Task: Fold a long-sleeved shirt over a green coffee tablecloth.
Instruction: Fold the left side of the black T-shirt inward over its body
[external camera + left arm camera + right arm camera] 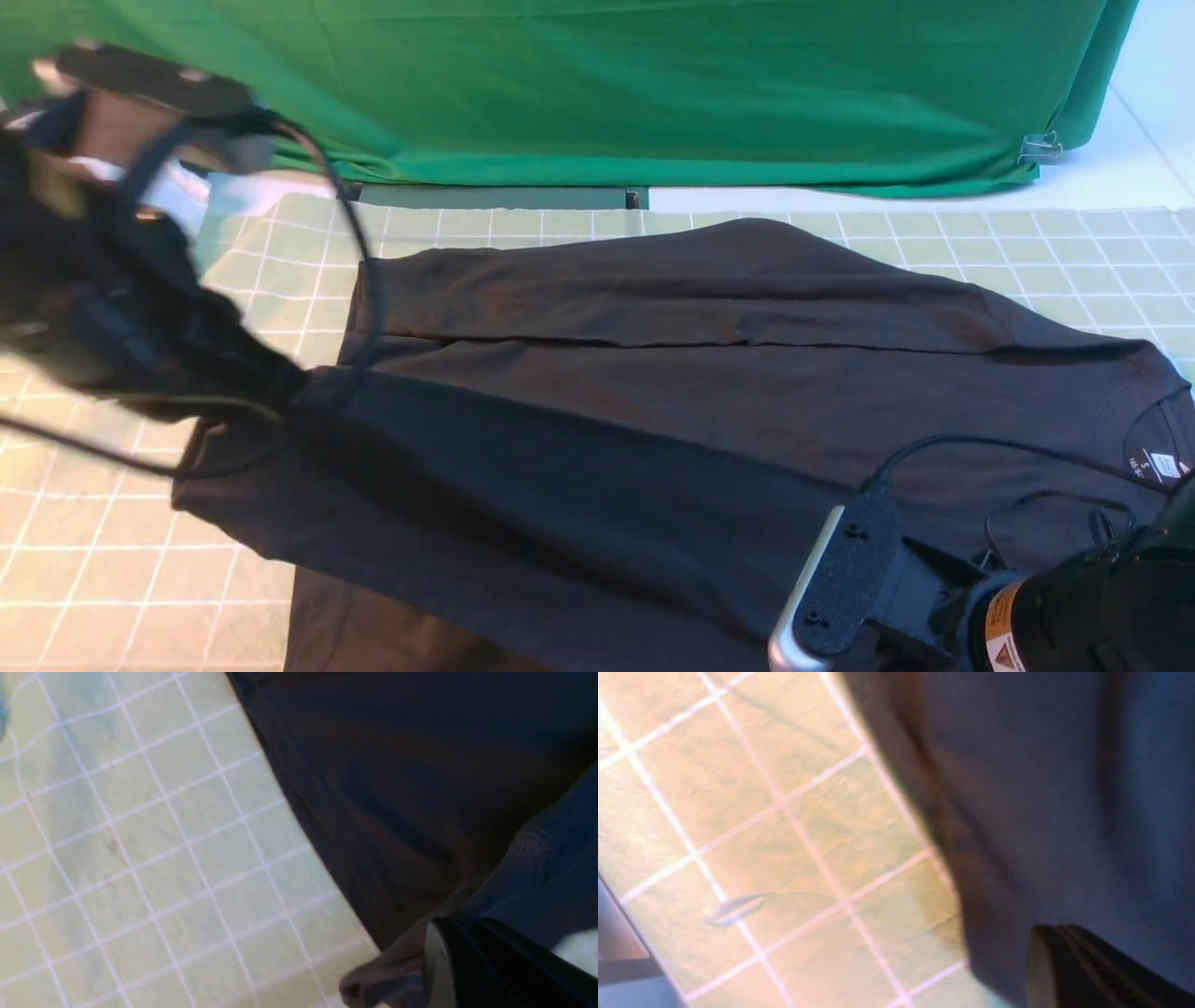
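1. The dark shirt point(672, 392) lies on the green squared cloth point(103, 551), long way from left to right.
2. Its neck, with a little white label point(1164, 465), points to my right.
3. My left tool point(460, 928) pinches the shirt, lifting it.
4. My right tool point(1057, 933) is closed; I can't tell if it grips cloth.

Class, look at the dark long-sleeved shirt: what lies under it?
The pale gridded tablecloth shows beyond the edges of the shirt. Whatever lies beneath its middle is covered and cannot be seen.
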